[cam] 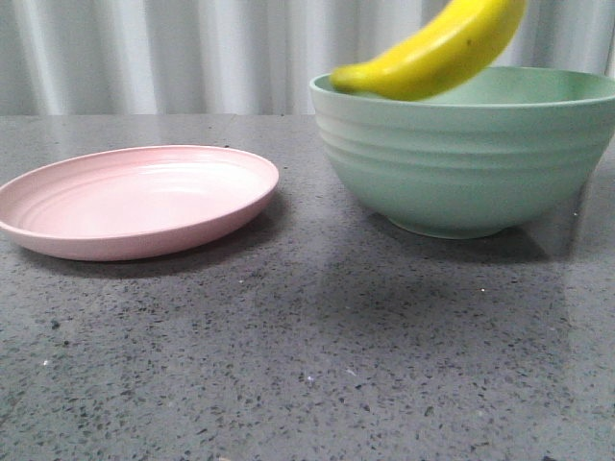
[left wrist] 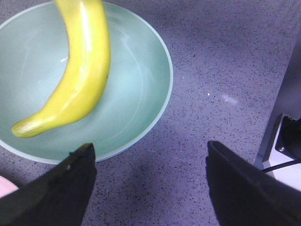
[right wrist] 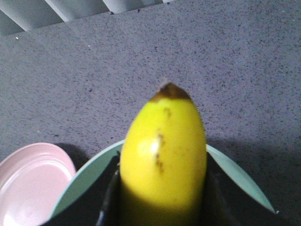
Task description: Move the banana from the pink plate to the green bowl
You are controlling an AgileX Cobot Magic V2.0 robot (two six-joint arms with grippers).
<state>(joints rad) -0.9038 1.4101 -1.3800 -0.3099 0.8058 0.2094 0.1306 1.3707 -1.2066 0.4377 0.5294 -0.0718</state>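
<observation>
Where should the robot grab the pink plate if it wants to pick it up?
Probably at the raised rim of the pink plate, on the near edge facing the robot, coming from above. The plate is shallow, wide and lies flat, so only its thin lip fits inside a gripper.

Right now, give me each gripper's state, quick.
Left gripper: open, empty, beside the bowl.
Right gripper: jaws shut on the banana, over the bowl.

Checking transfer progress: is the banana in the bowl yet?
Not yet. The banana hangs above the bowl, shut in the right gripper; plate empty.
</observation>
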